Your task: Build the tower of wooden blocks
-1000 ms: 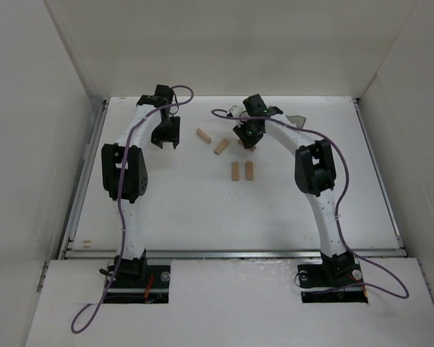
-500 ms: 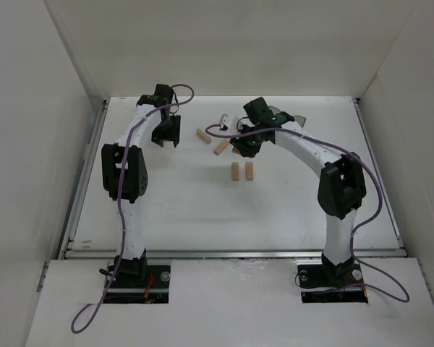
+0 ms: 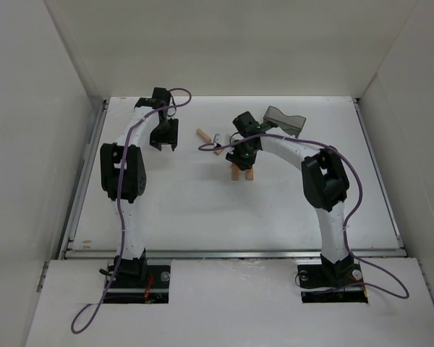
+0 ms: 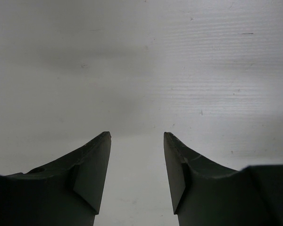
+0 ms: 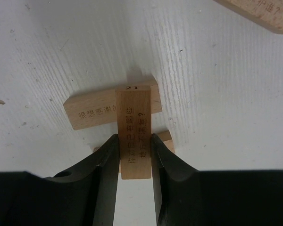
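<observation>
My right gripper is shut on a tan wood block, holding it crosswise just above two parallel wood blocks, one lying across under its far end and another peeking out by the right finger. From above, this gripper hovers over that pair of blocks, the start of the tower. Whether the held block touches them, I cannot tell. My left gripper is open over bare table, at the back left. A loose block lies between the arms.
A dark translucent grey bin stands at the back right of the white table. Another loose block lies beside the right wrist, also seen at the corner of the right wrist view. White walls enclose the table.
The right arm has swung from the back near the bin forward and left, bringing its block over the pair of blocks. The left arm has hardly moved.
</observation>
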Tool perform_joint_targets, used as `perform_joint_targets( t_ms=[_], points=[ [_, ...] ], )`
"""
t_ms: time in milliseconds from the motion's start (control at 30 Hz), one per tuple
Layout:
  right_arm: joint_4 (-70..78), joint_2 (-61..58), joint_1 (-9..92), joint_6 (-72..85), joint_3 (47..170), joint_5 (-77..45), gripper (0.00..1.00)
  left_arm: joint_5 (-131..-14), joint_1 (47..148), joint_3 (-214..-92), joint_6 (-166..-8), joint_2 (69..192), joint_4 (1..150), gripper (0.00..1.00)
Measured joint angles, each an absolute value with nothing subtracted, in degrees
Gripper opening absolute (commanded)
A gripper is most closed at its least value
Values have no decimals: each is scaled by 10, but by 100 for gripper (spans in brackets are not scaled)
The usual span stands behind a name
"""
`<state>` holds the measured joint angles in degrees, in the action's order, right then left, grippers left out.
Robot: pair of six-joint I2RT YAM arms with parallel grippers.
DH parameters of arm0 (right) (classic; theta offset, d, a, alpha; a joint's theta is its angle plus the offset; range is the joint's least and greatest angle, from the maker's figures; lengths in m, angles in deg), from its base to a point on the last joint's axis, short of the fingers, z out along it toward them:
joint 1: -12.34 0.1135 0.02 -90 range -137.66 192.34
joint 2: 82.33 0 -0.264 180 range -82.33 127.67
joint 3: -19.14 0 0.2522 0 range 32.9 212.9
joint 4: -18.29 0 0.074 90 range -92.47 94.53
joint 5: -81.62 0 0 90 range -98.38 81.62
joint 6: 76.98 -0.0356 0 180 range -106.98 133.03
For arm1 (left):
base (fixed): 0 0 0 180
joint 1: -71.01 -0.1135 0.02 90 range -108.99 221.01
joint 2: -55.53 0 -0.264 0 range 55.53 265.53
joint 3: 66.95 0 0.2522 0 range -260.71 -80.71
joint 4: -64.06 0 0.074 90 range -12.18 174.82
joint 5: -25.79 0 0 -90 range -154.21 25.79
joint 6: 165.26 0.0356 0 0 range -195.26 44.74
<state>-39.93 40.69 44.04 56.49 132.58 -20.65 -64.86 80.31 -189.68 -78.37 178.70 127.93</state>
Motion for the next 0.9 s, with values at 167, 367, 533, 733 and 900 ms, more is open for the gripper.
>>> perform_joint_targets(
  t_ms=[167, 367, 533, 733, 900],
  points=[
    [-398, 402, 441, 583, 1325, -196, 0, -654, 802, -1892, -783, 1786, 1278, 45],
    [-399, 399, 442, 603, 1325, -199, 0, -657, 803, -1891, -780, 1786, 1278, 45],
    [-399, 399, 442, 616, 1326, -203, 0, -658, 803, -1891, -779, 1786, 1278, 45],
    [-400, 399, 442, 624, 1326, -208, 0, -658, 803, -1891, -778, 1786, 1278, 45],
    [-400, 399, 441, 626, 1326, -210, 0, -658, 803, -1891, -778, 1786, 1278, 45]
  ],
)
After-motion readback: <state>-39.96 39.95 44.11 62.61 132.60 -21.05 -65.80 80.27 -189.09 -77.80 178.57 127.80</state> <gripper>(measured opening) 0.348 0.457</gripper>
